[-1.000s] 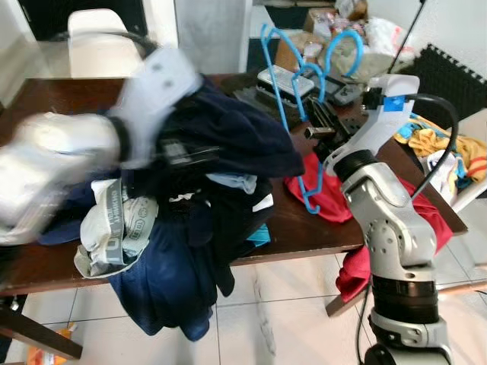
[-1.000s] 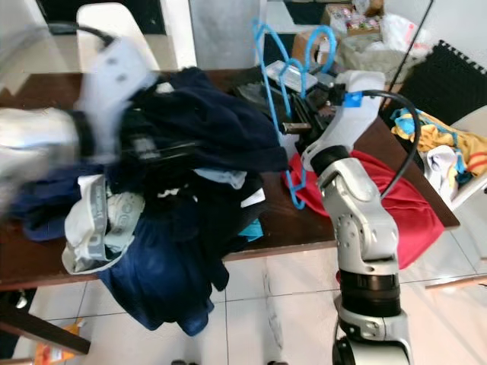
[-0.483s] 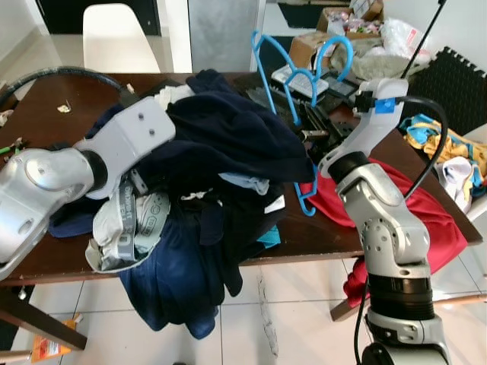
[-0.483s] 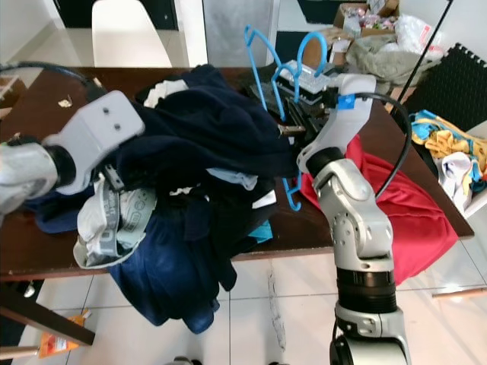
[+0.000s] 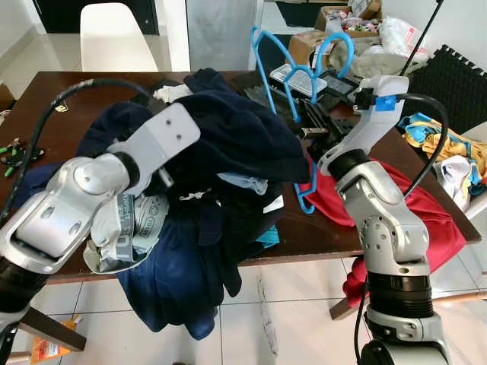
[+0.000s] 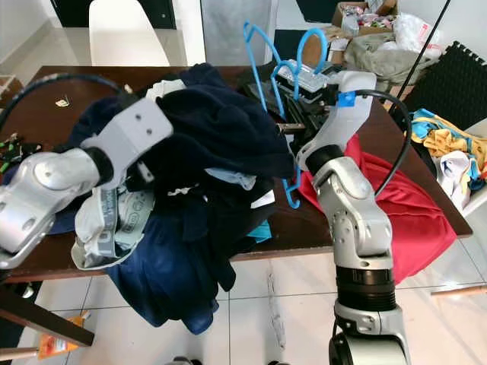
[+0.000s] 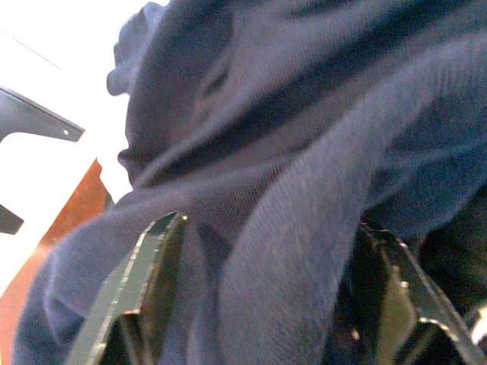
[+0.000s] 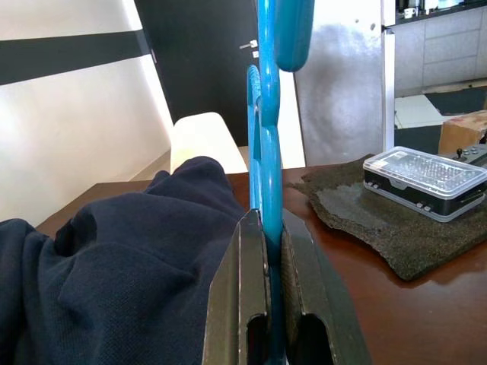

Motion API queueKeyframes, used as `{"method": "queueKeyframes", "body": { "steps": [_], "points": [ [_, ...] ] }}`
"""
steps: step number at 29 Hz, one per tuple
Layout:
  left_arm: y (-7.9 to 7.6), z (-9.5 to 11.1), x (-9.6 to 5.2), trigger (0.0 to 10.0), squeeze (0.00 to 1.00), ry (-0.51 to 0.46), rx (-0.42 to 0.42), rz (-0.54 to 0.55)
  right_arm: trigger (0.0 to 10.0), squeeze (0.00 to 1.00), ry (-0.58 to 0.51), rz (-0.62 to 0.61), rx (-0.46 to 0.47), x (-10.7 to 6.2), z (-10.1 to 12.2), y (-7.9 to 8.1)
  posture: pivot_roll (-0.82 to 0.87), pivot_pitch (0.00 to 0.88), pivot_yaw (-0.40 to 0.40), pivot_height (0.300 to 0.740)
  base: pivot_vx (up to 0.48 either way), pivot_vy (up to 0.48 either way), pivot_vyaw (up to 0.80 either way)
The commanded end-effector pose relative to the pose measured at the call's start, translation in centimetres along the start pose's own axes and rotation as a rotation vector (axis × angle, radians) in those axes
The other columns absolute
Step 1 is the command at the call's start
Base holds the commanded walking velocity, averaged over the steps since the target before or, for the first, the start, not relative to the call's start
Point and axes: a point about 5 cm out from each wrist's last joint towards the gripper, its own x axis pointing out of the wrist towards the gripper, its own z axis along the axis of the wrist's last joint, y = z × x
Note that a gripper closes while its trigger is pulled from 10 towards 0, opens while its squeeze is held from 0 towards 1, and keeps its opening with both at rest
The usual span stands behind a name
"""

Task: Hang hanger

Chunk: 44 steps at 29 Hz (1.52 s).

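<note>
Hanger (image 5: 293, 84), blue plastic, stands upright above the surface (image 5: 46, 99), clamped edge-on between the jaws of the right gripper (image 8: 266, 251). In the right wrist view the two black fingers (image 8: 236, 296) are closed flat against either face of the frame, with the hook rising straight beyond the fingertips. The lower end of the frame hangs below the jaws, against the red cloth (image 5: 426, 220).

The left gripper (image 7: 259, 304) is pushed into the dark navy garment (image 5: 228, 137) heaped just beside the right jaws. In the left wrist view its jaws stand well apart with a thick fold of navy fabric running between them; whether that fold is pinched cannot be told, and the fingers show no closure on it.

A white chair (image 5: 118, 34) stands beyond the far edge of the surface, and a clear-lidded case (image 8: 426, 179) lies on a dark mat ahead of the right jaws.

Handling assessment: the hanger looks light, stiff and thin, with a smooth finish that may twist or slip in a flat two-finger grip. The present hold on the frame below the hook appears sound, since it leaves the hook free. The garment is soft, bulky and limp. It will sag and drag, so a bunched fold near the collar or shoulder looks the better purchase.
</note>
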Motion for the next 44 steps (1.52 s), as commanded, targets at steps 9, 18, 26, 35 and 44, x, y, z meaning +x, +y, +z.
{"method": "queueKeyframes", "body": {
  "steps": [9,18,26,35,44],
  "points": [
    [-0.2,0.9,0.4,0.0,0.00,-0.042,0.042,0.019,10.0,0.00,-0.020,-0.010,-0.001,-0.2,0.2,-0.2,0.14,0.177,-0.013,0.740,0.000,0.000,0.00],
    [0.3,0.6,0.0,0.0,0.00,0.013,0.098,0.065,10.0,0.00,-0.023,-0.013,-0.002,-0.2,0.2,-0.2,0.15,0.177,-0.012,0.740,0.000,0.000,0.00],
    [0.9,0.4,-0.2,0.0,0.00,0.021,0.086,0.095,10.0,0.00,-0.023,-0.013,-0.001,-0.2,0.3,-0.2,0.15,0.176,-0.013,0.740,0.000,0.000,0.00],
    [5.7,6.8,-0.5,10.0,0.00,-0.501,-0.501,0.339,10.0,0.00,-0.029,0.016,0.022,0.1,0.2,0.2,0.11,0.139,-0.020,0.740,0.000,0.000,0.00],
    [3.5,8.5,0.8,10.0,0.00,-0.597,-0.566,0.316,10.0,0.00,-0.071,0.042,0.084,0.0,0.8,0.7,0.09,0.123,-0.007,0.740,0.000,-0.180,0.00]
  ]
}}
